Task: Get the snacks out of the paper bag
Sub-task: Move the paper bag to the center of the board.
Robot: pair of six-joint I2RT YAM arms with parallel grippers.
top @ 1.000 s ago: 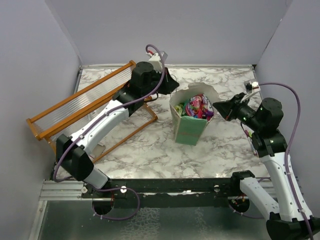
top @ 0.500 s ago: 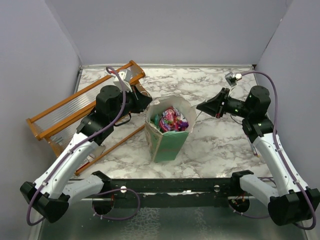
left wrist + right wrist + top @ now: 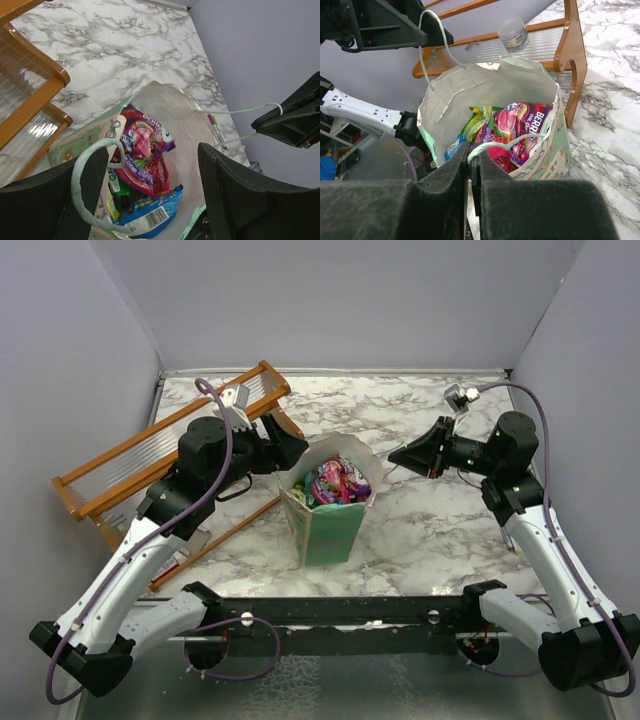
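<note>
The mint-green paper bag (image 3: 325, 525) stands upright mid-table with its mouth wide. The snacks (image 3: 335, 481) fill it: purple, red, green and blue packets (image 3: 145, 152). My right gripper (image 3: 395, 455) hovers at the bag's right rim, shut on the string handle (image 3: 495, 145), which it holds taut. At the left rim my left gripper (image 3: 293, 449) is open above the mouth. The other handle loop (image 3: 80, 182) hangs loose round its left finger (image 3: 55, 200). From the right wrist view the snacks (image 3: 517, 125) show inside the bag (image 3: 470, 90).
An orange wooden rack (image 3: 160, 445) lies along the left side, close behind my left arm, and a clear lidded jar (image 3: 513, 33) rests on it. A pink-capped pen (image 3: 216, 131) lies on the marble beyond the bag. Grey walls enclose the table.
Both arms have carried the bag left and nearer across the table. My left gripper has opened and let go of its handle, which now only drapes over one finger.
</note>
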